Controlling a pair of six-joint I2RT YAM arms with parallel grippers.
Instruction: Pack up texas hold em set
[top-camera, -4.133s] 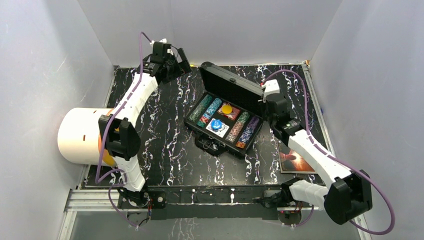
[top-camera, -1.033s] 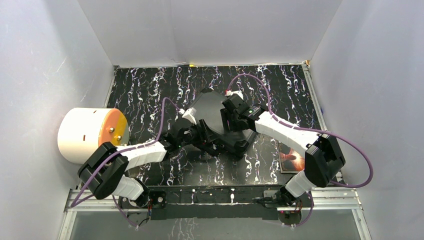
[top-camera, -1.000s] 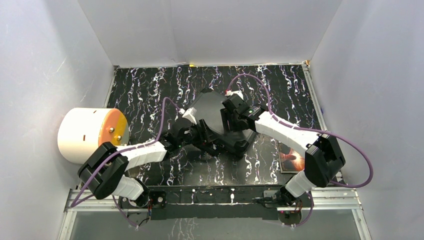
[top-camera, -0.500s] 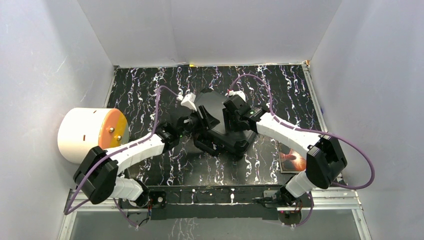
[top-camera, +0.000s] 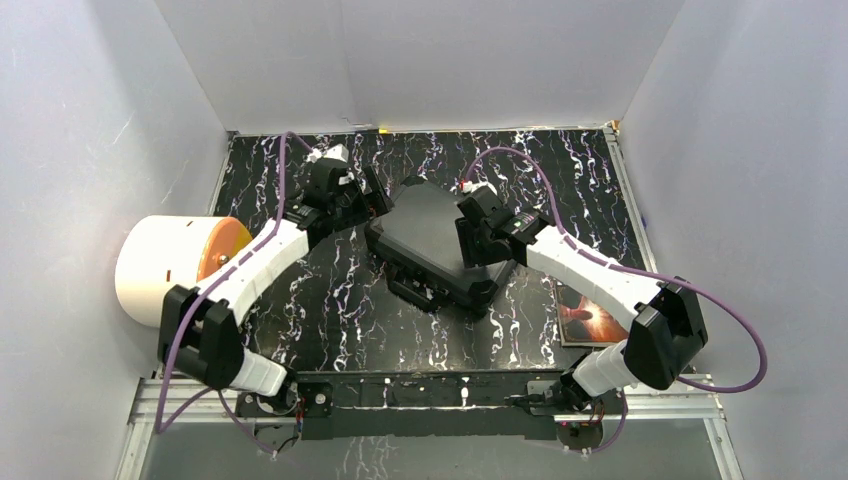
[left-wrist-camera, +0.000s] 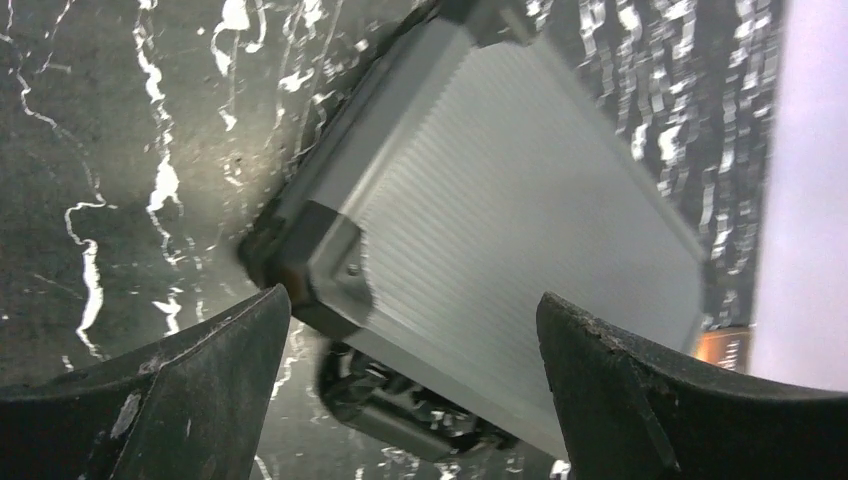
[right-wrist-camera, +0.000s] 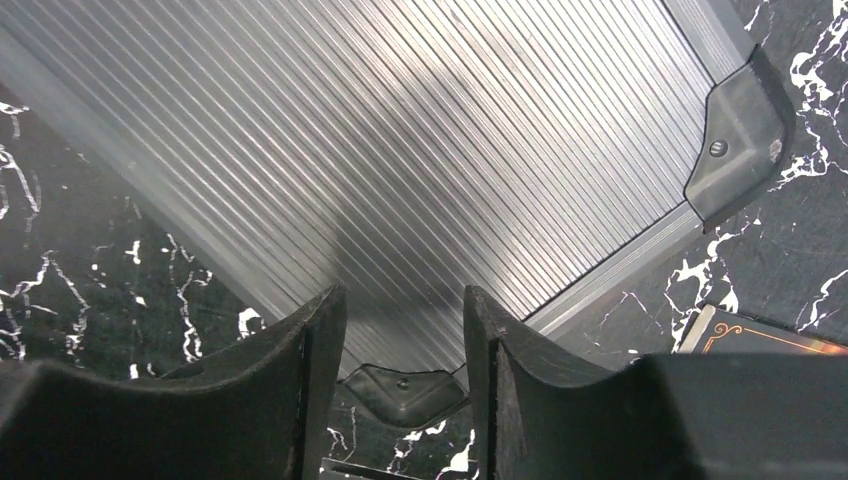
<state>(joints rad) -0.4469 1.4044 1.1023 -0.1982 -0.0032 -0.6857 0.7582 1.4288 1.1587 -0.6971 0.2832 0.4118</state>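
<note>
Closed case (top-camera: 430, 235), table (top-camera: 300, 290) showing round its edges. Left claw (left-wrist-camera: 412, 300) spread wide beside one corner; right claw (right-wrist-camera: 405, 295) narrowly parted, empty, perhaps touching it.

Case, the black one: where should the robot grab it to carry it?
Probably by the handle on its near long edge, coming in from the arms' side. The case lies shut and flat. Its ribbed lid looks too broad for two fingers, while the handle juts out and looks slim enough to pinch.
</note>
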